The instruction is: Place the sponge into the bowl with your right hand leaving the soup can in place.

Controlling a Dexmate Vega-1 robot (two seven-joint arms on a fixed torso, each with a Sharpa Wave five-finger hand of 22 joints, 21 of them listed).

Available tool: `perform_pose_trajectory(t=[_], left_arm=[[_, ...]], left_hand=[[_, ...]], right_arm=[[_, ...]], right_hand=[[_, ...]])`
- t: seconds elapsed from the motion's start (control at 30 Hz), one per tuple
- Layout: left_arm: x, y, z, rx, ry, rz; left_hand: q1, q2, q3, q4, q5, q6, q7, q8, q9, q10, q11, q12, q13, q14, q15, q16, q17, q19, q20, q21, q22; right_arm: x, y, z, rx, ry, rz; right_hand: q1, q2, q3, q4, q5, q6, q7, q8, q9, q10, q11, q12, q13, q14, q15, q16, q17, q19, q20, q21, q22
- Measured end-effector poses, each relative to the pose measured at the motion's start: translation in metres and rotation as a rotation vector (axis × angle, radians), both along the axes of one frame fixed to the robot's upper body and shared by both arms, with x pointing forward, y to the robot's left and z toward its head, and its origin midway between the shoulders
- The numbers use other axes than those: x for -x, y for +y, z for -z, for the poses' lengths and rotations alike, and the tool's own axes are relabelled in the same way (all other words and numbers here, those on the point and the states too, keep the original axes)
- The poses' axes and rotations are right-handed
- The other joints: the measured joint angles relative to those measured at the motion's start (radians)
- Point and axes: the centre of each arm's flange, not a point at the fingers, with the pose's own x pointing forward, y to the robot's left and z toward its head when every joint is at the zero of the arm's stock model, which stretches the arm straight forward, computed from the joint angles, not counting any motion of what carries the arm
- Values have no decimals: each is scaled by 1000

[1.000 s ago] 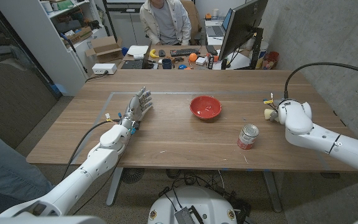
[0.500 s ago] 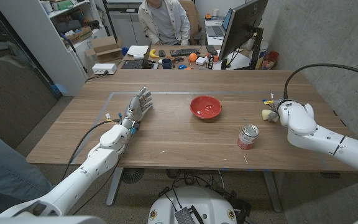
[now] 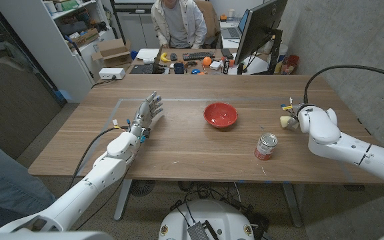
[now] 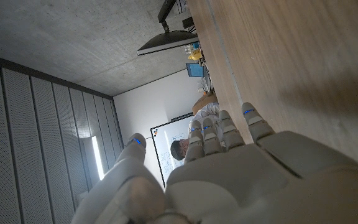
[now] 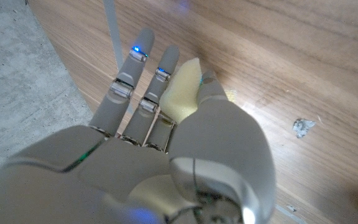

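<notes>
Wide wooden worktop (image 3: 179,143), with much bare wood between the two arms. Left hand (image 3: 147,115) stretched out near the worktop's left part, fingers straight and apart, holding nothing; in the left wrist view, same left hand (image 4: 229,168) seen from behind, fingertips over the wood. Right hand (image 3: 297,117) near the worktop's right edge, mostly hidden behind its own round wrist housing in the head view. In the right wrist view, right hand (image 5: 166,143) with fingers (image 5: 124,87) reaching forward over the wood and thumb pressed against the pale yellow sponge (image 5: 182,90), pinching it between thumb and fingers. Sponge (image 3: 287,122) also peeking out beside the wrist in the head view, just left of the hand, close to the right edge. Red bowl (image 3: 220,115) near the worktop's middle, well apart from both hands, open wood between it and the sponge. Soup can (image 3: 266,147) upright toward the near edge, between bowl and right arm, near the arm but not touching. Beyond the far edge, a person (image 3: 177,20) seated at a cluttered desk, a dark monitor (image 3: 259,27) to the right.
</notes>
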Motion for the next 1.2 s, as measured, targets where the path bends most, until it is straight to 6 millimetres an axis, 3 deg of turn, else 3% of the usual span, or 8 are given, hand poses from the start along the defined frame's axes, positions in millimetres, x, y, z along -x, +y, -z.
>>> perform_pose_trajectory(t=[0.57, 1.2], left_arm=[[11, 0, -13, -29, -26, -9], [18, 8, -23, -47, -43, -25]], left_hand=[[0, 0, 4, -4, 0, 0, 0, 0, 0, 0, 0, 0, -3, 0, 0, 0, 0, 4, -3, 0, 0], [0, 0, 0, -8, 0, 0, 0, 0, 0, 0, 0, 0, -3, 0, 0, 0, 0, 9, 2, 0, 0]], right_arm=[[26, 9, -20, 29, -59, -5], [58, 40, -47, 72, -127, -73]], right_hand=[[-4, 4, 14, 8, -12, 14, 7, -2, 4, 0, 0, 3, 14, 0, 0, -7, 10, -11, 3, -4, 0], [-4, 4, 26, 13, -23, 21, 14, 12, 9, 9, 2, 12, 27, 13, -5, -11, 17, -20, 2, -4, 0]])
